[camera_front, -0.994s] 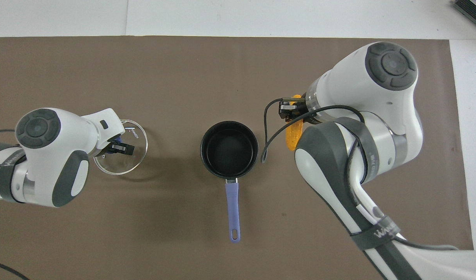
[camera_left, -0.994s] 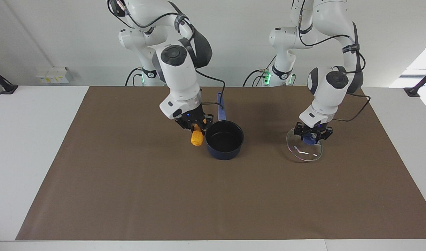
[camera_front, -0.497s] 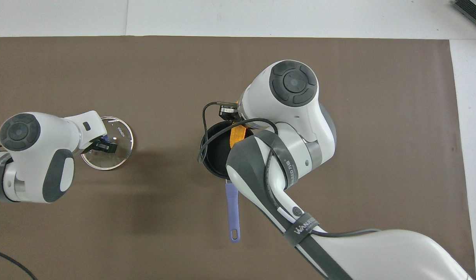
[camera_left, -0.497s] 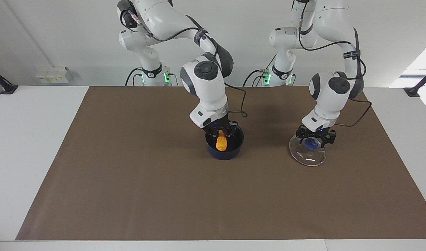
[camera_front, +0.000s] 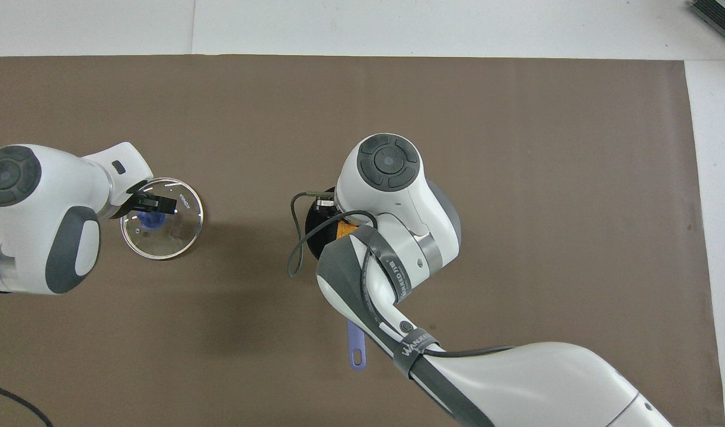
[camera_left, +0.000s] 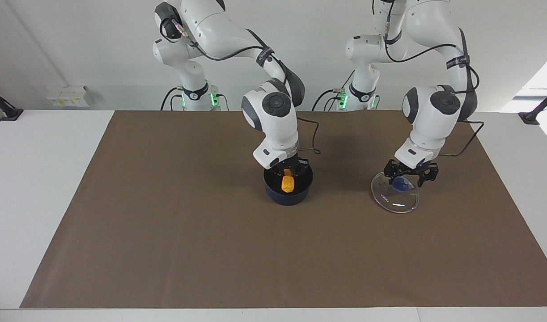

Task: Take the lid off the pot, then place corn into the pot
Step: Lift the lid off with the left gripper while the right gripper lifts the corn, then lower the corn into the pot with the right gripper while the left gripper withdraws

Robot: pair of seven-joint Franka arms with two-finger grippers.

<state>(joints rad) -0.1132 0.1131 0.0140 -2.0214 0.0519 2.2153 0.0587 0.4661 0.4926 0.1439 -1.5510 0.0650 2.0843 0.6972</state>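
The navy pot (camera_left: 289, 197) stands mid-mat with no lid on it; its handle (camera_front: 355, 350) points toward the robots. My right gripper (camera_left: 289, 172) is over the pot's mouth, shut on the yellow-orange corn (camera_left: 287, 183), which hangs upright inside the pot. In the overhead view my right wrist hides most of the pot (camera_front: 312, 228) and only a sliver of corn (camera_front: 345, 228) shows. The glass lid (camera_left: 395, 197) lies flat on the mat toward the left arm's end. My left gripper (camera_left: 409, 175) is open just above its blue knob (camera_left: 400, 183), apart from it.
A brown mat (camera_left: 166, 223) covers most of the white table. Small white boxes (camera_left: 67, 96) stand against the wall at the right arm's end. The right arm's cable (camera_front: 294, 261) loops beside the pot.
My right gripper carried the corn from beside the pot to over it and lowered it inside. My left gripper set the lid flat, opened and rose off the knob.
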